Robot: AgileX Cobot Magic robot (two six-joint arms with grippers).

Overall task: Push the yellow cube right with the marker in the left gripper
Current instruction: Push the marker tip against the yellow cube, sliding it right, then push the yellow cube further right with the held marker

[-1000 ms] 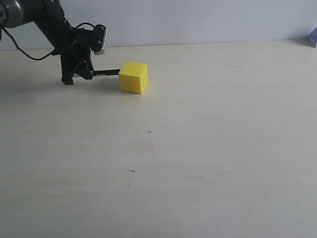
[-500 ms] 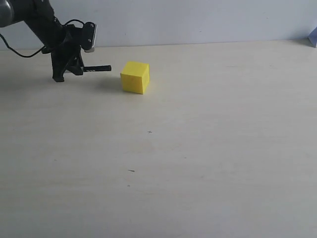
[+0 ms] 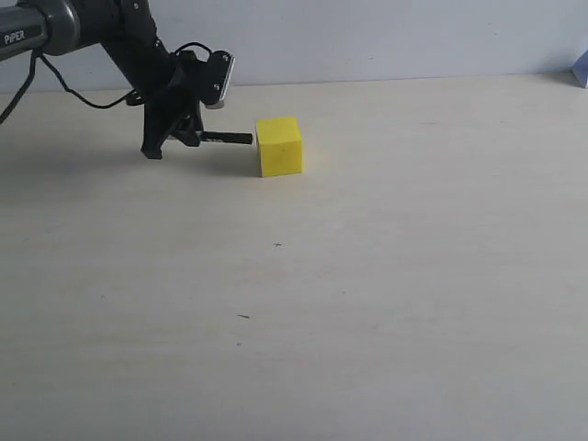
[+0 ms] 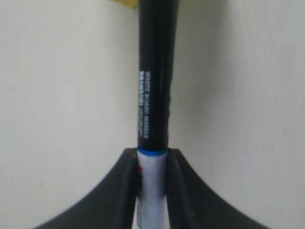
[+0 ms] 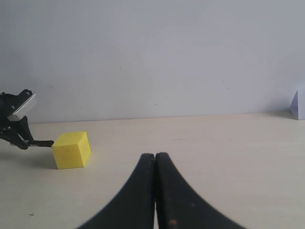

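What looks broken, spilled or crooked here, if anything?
Nothing stands out. The yellow cube sits flat on the table, undamaged, and the left gripper holds the marker level, its black tip right at the cube's side.

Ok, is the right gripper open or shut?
Shut: the right gripper has its fingers pressed together, with nothing between them.

Marker (image 3: pixel 227 138) just left of cube (image 3: pixel 279 146)

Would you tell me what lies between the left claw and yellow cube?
Only the marker, held by the left claw, pointing at the yellow cube; exterior view.
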